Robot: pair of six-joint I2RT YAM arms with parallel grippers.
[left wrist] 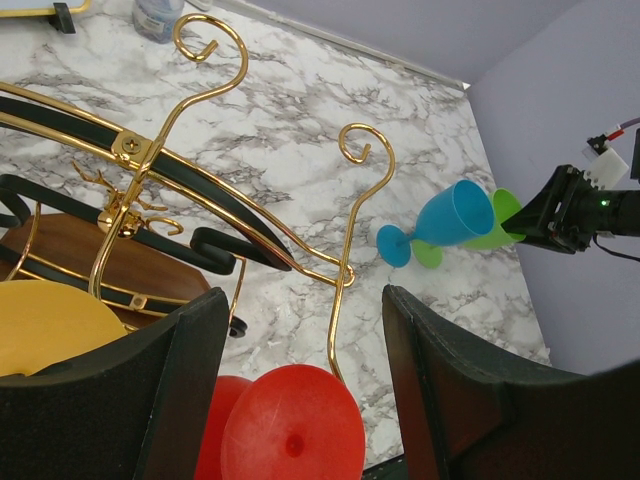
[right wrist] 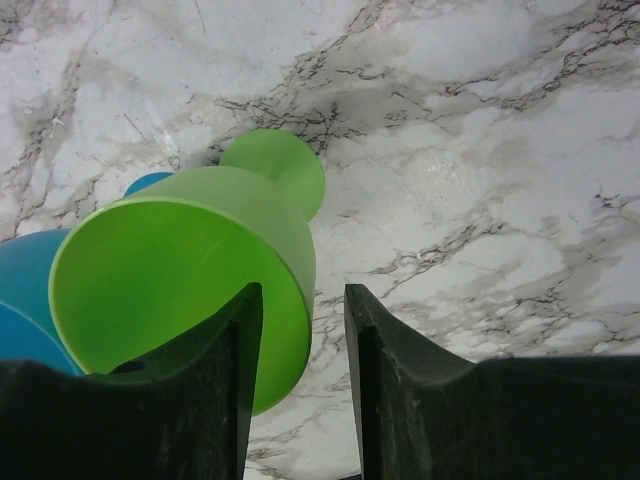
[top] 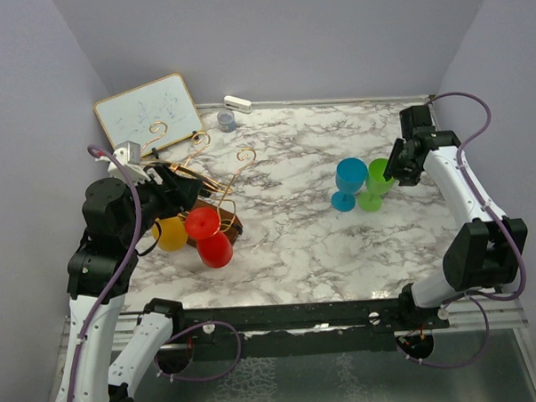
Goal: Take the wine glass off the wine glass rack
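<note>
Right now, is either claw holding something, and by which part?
Nothing held. The right gripper straddles the green plastic wine glass's rim, open; the left gripper is empty.

Marble table, gold wire rack at left, red glass and yellow glass at its near side, left gripper just above them, blue glass and green glass upright, side by side at right, right gripper at the green rim, whiteboard rear left.
</note>
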